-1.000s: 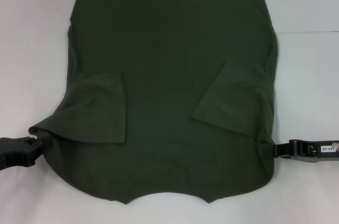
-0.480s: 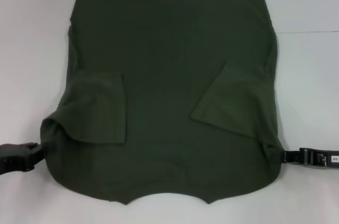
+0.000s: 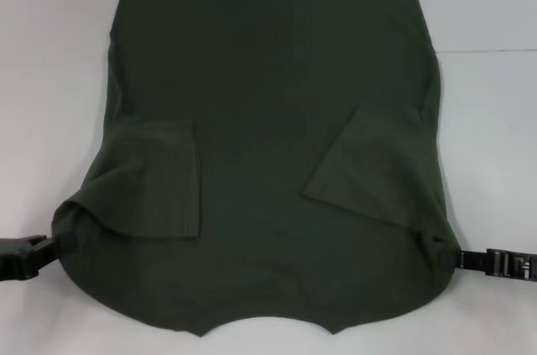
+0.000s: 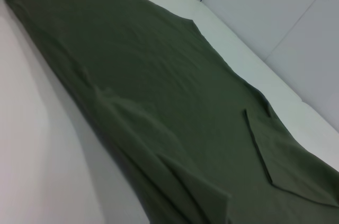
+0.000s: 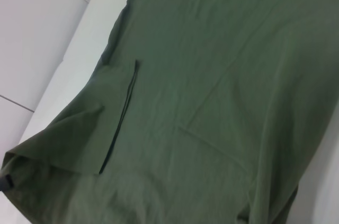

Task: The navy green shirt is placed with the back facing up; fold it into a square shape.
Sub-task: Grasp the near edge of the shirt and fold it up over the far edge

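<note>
Olive-green cloth covers most of the white desk [image 3: 487,120]: the navy green shirt [image 3: 268,103] lies spread flat with its plain back up, the hem at the far edge of the head view and the curved neckline at the near edge. Both short sleeves are folded inward onto the body of the shirt, the left sleeve [image 3: 159,179] lying nearly square and the right sleeve [image 3: 369,170] slanting at an angle. The shirt's near left corner is lifted a little off the desk, making a raised fold beside the left sleeve.

Just at that lifted corner sits the left claw [image 3: 52,247], dark and low against the desk, touching the shirt's shoulder edge; it looks clamped on the cloth there. At the shirt's near right corner the right claw [image 3: 453,259] meets the fabric edge in the same way and appears pinched on it, with the cloth puckered at the contact.

From the left wrist view the shirt [image 4: 159,91] stretches away across the desk, and from the right wrist view the shirt [image 5: 222,75] fills the picture, one folded sleeve's edge showing as a dark line.
</note>
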